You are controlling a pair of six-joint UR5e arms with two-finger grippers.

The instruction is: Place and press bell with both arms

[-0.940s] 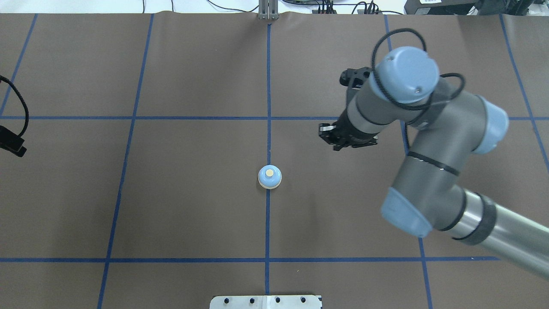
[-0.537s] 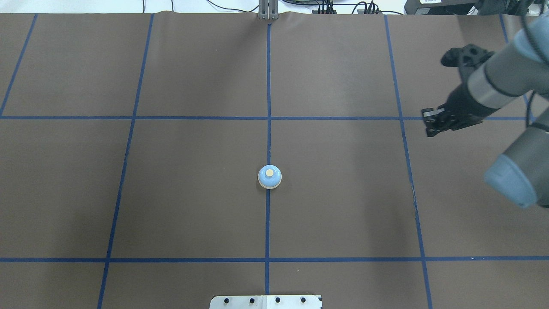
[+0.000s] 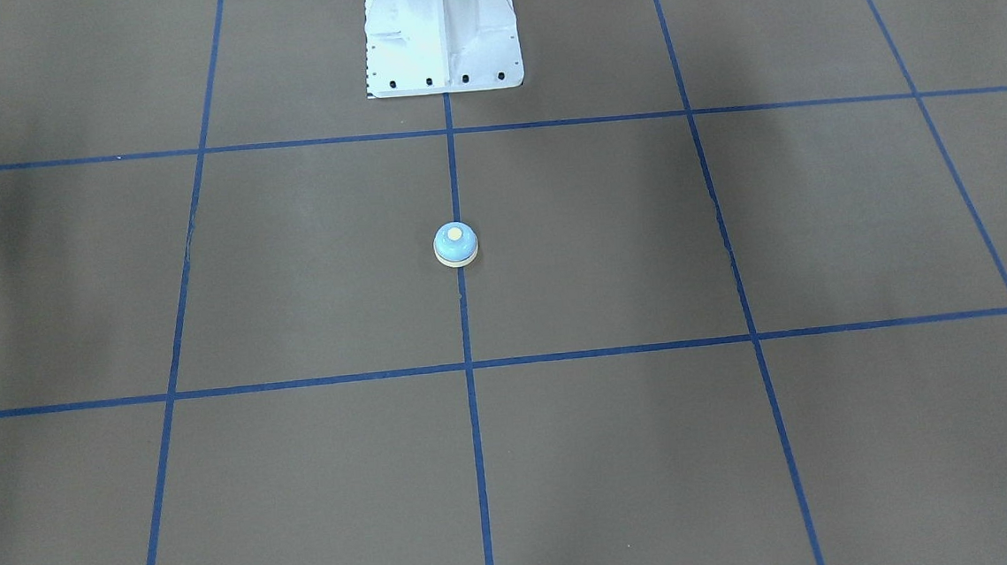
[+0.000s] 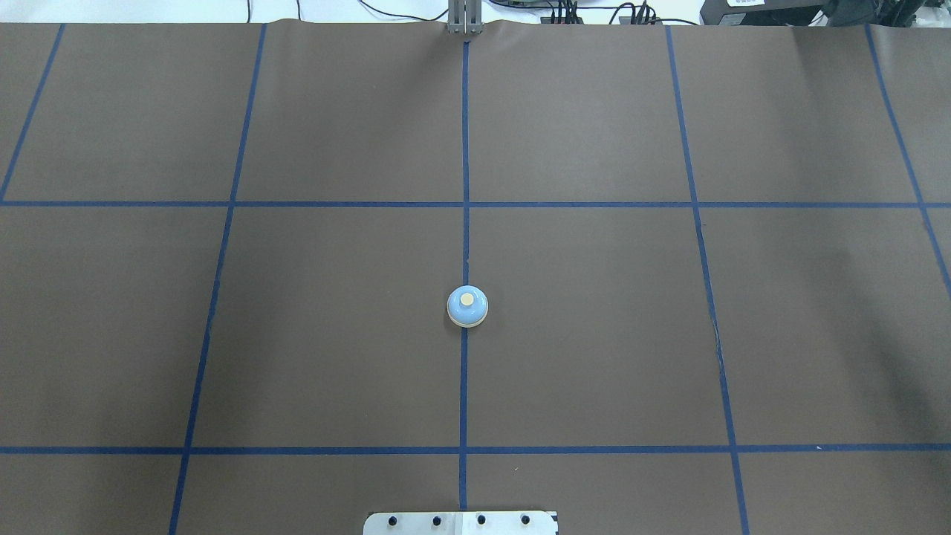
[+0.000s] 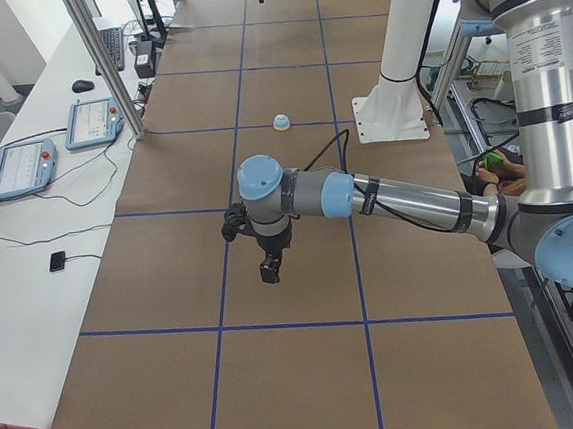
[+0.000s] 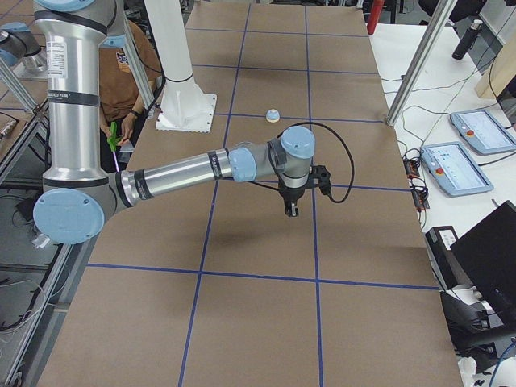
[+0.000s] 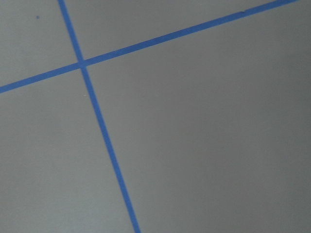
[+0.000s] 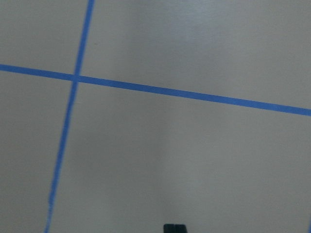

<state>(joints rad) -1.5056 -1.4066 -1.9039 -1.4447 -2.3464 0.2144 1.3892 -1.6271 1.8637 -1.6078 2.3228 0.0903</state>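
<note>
The bell (image 4: 467, 306) is stood upright on the tabletop (image 4: 334, 334), on the centre tape line (image 4: 463, 386), with its button (image 4: 466, 299) facing up. Being round, it presents no long axis. It is touched by nothing. The left gripper (image 5: 270, 267) and the right gripper (image 6: 289, 209) are held above the tabletop, well apart from the bell and toward opposite ends, so the bell lies inward from each. Neither can be judged the nearer. Whether the left is released or clenched cannot be told; the right is clenched.
</note>
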